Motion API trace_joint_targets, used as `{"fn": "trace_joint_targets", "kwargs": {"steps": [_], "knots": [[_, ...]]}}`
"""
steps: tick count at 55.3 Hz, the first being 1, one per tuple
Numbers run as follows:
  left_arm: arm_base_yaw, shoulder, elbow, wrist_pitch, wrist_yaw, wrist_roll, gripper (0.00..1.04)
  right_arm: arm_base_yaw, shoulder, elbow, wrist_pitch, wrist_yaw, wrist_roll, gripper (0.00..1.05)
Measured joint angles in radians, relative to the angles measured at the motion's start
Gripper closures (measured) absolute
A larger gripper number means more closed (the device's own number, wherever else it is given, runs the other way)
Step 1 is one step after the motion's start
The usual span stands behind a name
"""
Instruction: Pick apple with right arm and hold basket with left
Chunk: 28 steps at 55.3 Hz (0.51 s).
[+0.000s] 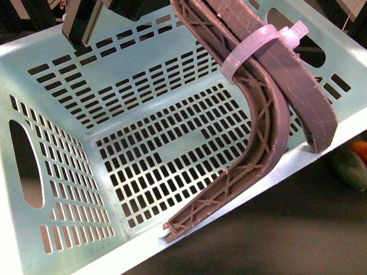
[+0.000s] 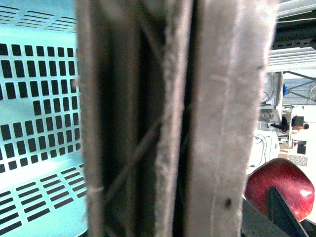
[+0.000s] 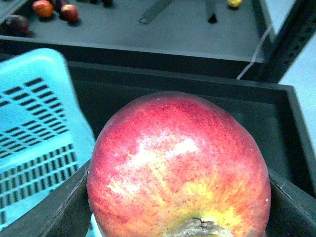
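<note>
Your right gripper (image 3: 177,217) clamps the apple (image 3: 177,158) right of the basket (image 1: 28,50) wall your left gripper (image 1: 246,188) pinches.

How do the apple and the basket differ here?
The apple is red-yellow, round and solid; the basket is pale blue, slotted and far larger. The apple sits in the right gripper; the basket's wall is pinched by the left gripper. Both are held.

A dark grey tabletop (image 3: 163,29) lies beyond a raised black edge (image 3: 197,79). A black metal post (image 3: 289,42) rises beside it against a pale, brightly lit room (image 2: 291,113).
</note>
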Motion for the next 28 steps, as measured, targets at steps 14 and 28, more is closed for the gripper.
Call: {"fn": "trace_joint_targets", "kwargs": {"steps": [14, 28], "knots": [[0.0, 0.0, 0.0, 0.0, 0.0, 0.0, 0.78, 0.222, 0.047, -0.013, 0.033, 0.06, 0.056, 0.25], [0.0, 0.0, 0.0, 0.0, 0.0, 0.0, 0.78, 0.317, 0.077, -0.039, 0.044, 0.081, 0.075, 0.25]]}}
